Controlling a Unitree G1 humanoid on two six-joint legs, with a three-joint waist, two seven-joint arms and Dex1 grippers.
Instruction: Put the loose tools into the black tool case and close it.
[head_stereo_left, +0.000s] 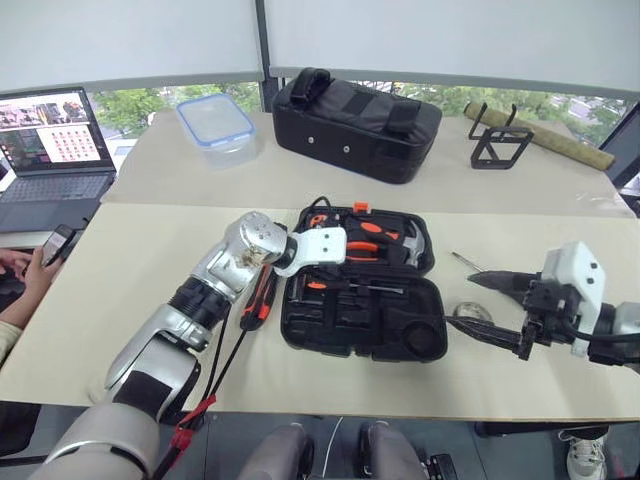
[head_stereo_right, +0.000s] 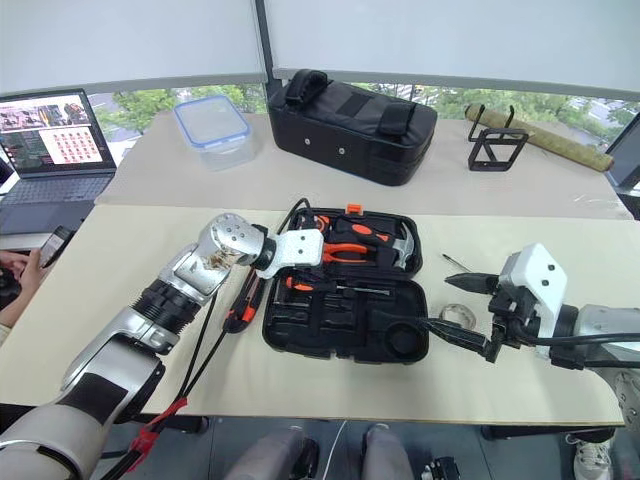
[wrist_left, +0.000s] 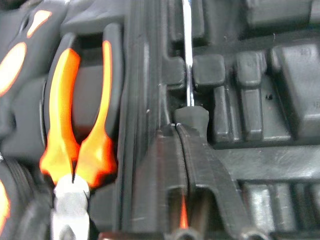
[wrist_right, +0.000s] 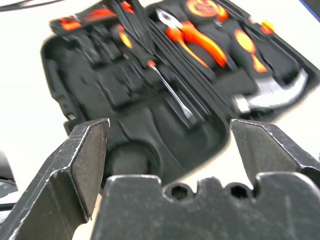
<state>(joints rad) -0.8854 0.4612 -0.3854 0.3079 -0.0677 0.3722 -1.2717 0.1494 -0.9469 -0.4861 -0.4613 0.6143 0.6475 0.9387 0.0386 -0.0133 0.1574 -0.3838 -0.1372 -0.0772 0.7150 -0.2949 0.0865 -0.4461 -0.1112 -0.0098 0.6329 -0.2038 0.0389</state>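
Left eye view shows the black tool case (head_stereo_left: 362, 310) lying open mid-tabletop (head_stereo_left: 120, 260), the left gripper (head_stereo_left: 300, 282) over its left half with jaws closed and empty, the right gripper (head_stereo_left: 497, 312) spread, empty, right of it.

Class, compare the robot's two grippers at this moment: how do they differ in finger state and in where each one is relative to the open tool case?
The left gripper has its fingers pressed together with nothing between them, over the black tool case; the right gripper stands wide open and empty. The left is above the case's slots; the right hangs beside the case, over the table. Both have two black fingers.
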